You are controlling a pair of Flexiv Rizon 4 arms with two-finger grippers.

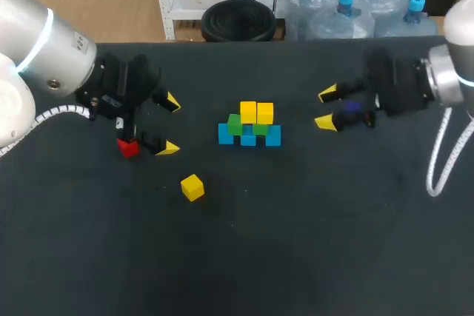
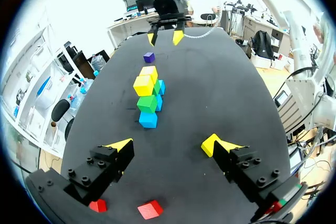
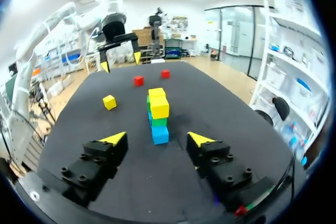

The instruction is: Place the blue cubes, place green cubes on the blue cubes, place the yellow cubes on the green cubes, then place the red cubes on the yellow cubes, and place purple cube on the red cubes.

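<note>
L fingers open | R fingers open | yellow cube nr stack

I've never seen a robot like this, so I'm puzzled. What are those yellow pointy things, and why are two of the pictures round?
You are looking at two robot arms at a black table. The yellow points are the fingertips of their grippers, which are the robot's hands.

One picture is taken from above and behind the robot. In it the left gripper comes in from the left and the right gripper from the right.

The round pictures come from small cameras on each wrist. Each one shows its own fingertips up close and the other arm far across the table.

In the middle is a small pile: blue cubes at the bottom, green cubes on them, and two yellow cubes on top.

A loose yellow cube, two red cubes and a purple cube lie on the table. Both grippers are open and hold nothing.
</note>
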